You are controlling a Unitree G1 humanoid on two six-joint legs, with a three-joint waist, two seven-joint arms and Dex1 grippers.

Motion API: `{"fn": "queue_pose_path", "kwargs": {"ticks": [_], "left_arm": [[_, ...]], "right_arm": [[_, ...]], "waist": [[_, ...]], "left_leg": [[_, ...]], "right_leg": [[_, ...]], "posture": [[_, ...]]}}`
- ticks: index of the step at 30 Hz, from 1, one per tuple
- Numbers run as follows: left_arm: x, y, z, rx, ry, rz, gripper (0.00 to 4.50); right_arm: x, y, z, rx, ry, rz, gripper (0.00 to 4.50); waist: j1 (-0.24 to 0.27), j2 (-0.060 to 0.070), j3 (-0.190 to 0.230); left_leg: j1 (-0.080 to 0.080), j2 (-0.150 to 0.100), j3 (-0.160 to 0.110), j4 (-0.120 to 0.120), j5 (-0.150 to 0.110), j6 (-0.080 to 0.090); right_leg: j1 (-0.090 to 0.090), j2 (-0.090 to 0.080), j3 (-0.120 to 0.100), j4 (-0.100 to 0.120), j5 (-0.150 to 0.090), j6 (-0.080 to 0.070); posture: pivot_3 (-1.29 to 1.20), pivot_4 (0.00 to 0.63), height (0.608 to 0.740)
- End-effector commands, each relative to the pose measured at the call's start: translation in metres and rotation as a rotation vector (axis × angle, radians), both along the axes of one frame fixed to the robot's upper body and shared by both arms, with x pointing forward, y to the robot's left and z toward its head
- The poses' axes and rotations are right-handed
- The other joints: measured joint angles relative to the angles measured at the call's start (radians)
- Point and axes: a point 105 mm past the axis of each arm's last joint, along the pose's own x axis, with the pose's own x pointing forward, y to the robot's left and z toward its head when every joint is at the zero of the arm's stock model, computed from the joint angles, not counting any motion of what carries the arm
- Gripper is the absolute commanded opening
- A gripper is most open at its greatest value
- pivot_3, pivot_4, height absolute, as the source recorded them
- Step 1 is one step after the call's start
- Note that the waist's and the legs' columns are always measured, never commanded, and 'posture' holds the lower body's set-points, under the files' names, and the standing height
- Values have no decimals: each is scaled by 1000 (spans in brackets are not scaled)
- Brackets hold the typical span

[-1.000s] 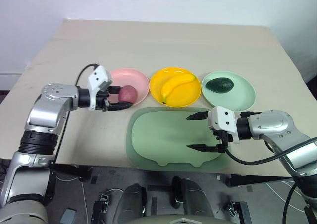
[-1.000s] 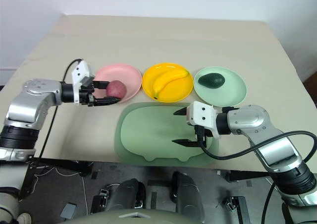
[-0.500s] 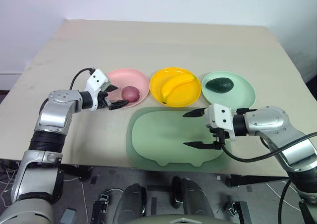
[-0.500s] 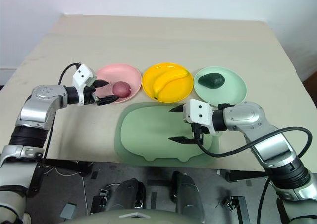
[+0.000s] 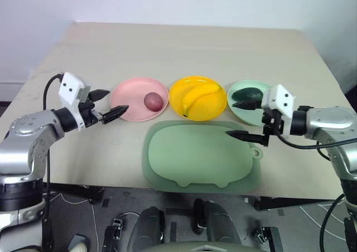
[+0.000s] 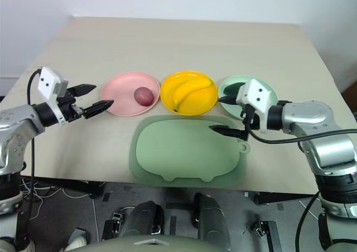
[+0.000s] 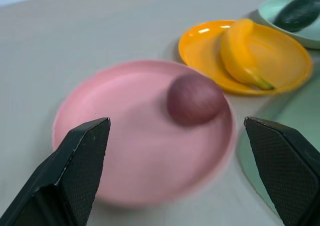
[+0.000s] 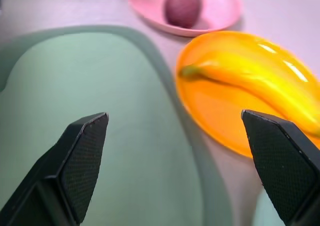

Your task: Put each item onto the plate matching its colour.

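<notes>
Three plates, one item each: reddish-purple fruit on pink plate, banana on yellow plate, avocado on mint plate. Head view adds sage tray at 6 o'clock whole. Left gripper, right gripper: both spread, empty.

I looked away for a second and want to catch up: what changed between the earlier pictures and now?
The left gripper let go of the reddish-purple fruit, which now lies free on the pink plate, and drew back to the robot's left, open. The right gripper, open throughout, moved up and toward the mint plate. Banana, avocado and all plates stayed put.
</notes>
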Motion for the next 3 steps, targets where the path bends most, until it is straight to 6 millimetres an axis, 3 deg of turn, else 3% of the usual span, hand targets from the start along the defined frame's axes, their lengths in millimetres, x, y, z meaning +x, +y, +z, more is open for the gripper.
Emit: {"fn": "queue_pose_path", "kwargs": {"ticks": [1,3], "left_arm": [[-17,-8,7,4,-16,-21,4491],[-19,-12,3,-9,-3,-24,4491]], "right_arm": [[-1,-29,13,48,-12,-106,4500],[-1,-39,9,28,-7,-144,4500]], "waist": [[4,0,0],[5,0,0]], "left_leg": [[1,0,0,0,0,0],[1,-1,0,0,0,1]], "right_leg": [[1,0,0,0,0,0],[2,-1,1,0,0,0]], "posture": [[0,150,740],[0,150,740]]}}
